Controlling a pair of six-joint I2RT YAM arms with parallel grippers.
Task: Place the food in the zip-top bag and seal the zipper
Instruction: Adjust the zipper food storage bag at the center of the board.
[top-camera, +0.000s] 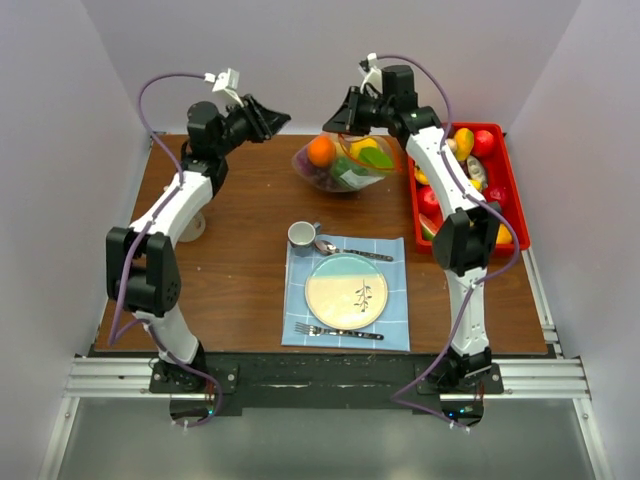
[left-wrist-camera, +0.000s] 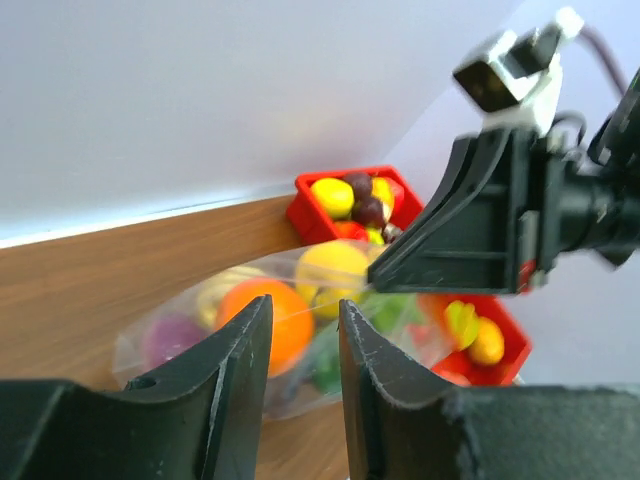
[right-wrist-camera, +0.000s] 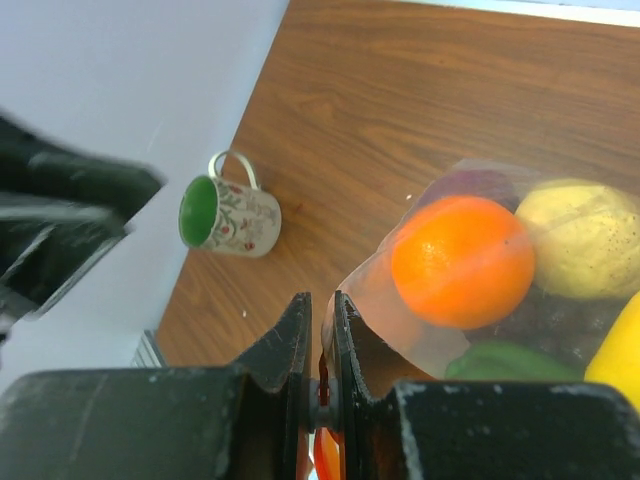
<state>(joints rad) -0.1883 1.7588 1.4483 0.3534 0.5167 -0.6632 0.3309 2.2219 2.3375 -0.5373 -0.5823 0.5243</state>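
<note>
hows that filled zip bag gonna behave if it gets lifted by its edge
Probably floppy: the zip-top bag is thin crinkled film, so it would likely sag below the right gripper. Likely bottom-heavy, since the orange and yellow fruit fill it. The round pieces may shift and roll inside.

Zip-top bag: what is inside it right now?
An orange, a yellow fruit, a green piece and a purple piece show through the zip-top bag. Anything beneath them is covered.
</note>
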